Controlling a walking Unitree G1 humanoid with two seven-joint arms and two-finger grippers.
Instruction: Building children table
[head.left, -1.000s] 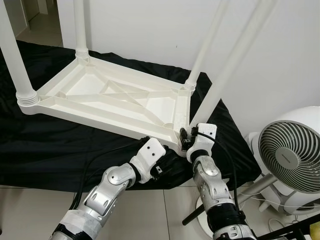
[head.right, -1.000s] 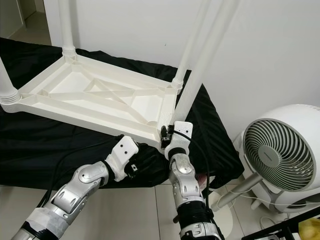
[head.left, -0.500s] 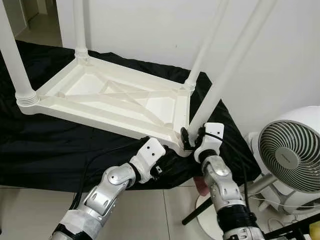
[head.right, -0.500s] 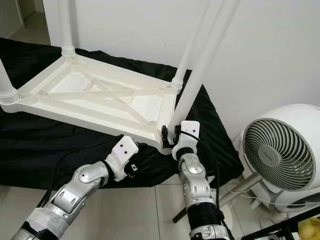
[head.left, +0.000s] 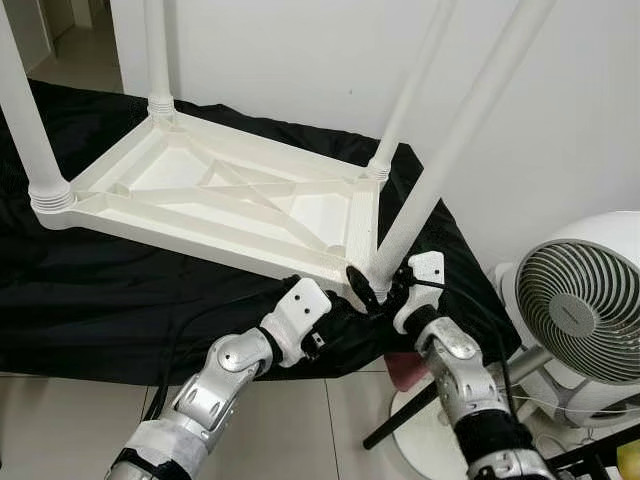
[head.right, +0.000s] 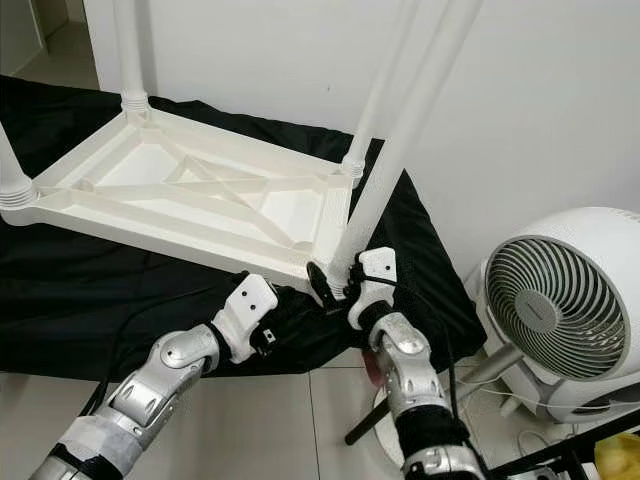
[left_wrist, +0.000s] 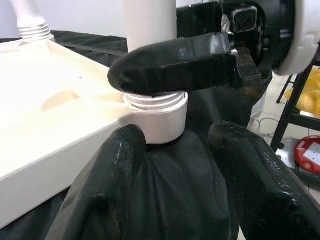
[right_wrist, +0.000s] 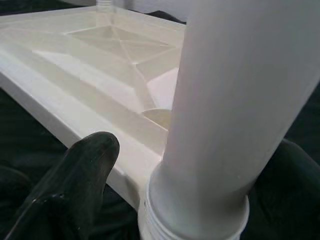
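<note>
We have the white plastic children's table (head.left: 220, 200) lying upside down on a black cloth (head.left: 120, 290), its ribbed underside facing up, and four white legs rising from its corners. Three of them stand upright: the near-left leg (head.left: 25, 110), the far-left leg (head.left: 156, 50) and the far-right leg (head.left: 412, 85). The fourth leg (head.left: 455, 135), at the near-right corner, stands upright too, its ribbed foot sitting in the corner socket (left_wrist: 156, 116).

Our right gripper (head.left: 378, 295) is right at that socket. From the right wrist camera, one black finger (right_wrist: 75, 180) lies on one side of the leg's base and dark finger material shows on the other, so the fingers are spread to either side of the leg, close around its base; whether they actually press on it, we cannot tell. The left wrist camera shows one right finger (left_wrist: 172, 65) lying across the leg just above the ribbed collar.

Our left gripper (left_wrist: 175, 165) sits low, just below the same corner, resting against the black cloth. Its two fingers are spread apart with cloth between them, gripping nothing, the socket just beyond the tips.

Off to the right, a white floor fan (head.left: 580, 310) stands on the tiled floor (head.left: 60, 420), well apart from the table.
</note>
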